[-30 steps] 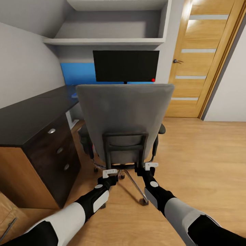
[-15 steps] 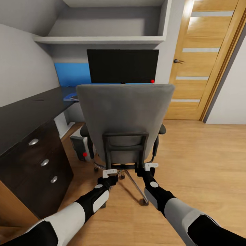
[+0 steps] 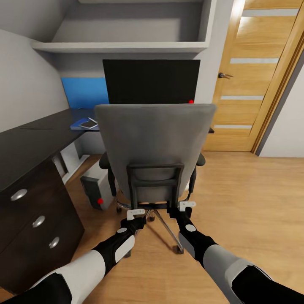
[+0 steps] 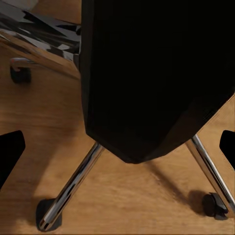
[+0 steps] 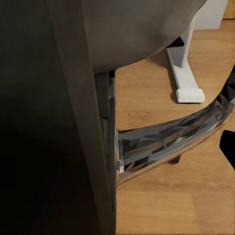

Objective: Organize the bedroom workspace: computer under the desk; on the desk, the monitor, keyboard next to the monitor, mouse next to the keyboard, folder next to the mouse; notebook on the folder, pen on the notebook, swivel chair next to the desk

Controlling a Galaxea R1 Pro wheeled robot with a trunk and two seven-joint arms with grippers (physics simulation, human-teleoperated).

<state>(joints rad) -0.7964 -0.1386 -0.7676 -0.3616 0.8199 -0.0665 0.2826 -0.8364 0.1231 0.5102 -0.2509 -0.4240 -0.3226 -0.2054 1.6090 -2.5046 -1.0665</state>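
Looking down through the head camera, I am seeing the swivel chair (image 3: pixel 154 147) filling the middle of the frame, its grey back turned toward me and its chrome base on the wooden floor (image 3: pixel 253 202). My left pincer (image 3: pixel 136 214) and right pincer (image 3: pixel 186 205) are sitting low at the bottom of the chair's black back frame, one at each side of it, and I cannot tell whether either one is spread or pinching the frame. Behind the chair, the monitor (image 3: pixel 151 81) is standing on the surface of the desk (image 3: pixel 63 122), with its red light showing at its lower right corner and the blue back panel (image 3: pixel 84 92) to its left. At centre left, the blue folder (image 3: pixel 84 123) is lying on that surface with the notebook (image 3: pixel 89 124) on top of it. Below, left of the chair, the computer (image 3: pixel 95 192) is standing on the floor beneath the surface, its red light glowing. A black drawer cabinet (image 3: pixel 33 215) is occupying the lower left, and a wooden door (image 3: pixel 249 84) the upper right. My left wrist camera is showing a dark chair part (image 4: pixel 152 73) up close with chrome legs and casters below; my right wrist camera is showing a white desk foot (image 5: pixel 188 93) on the floor.
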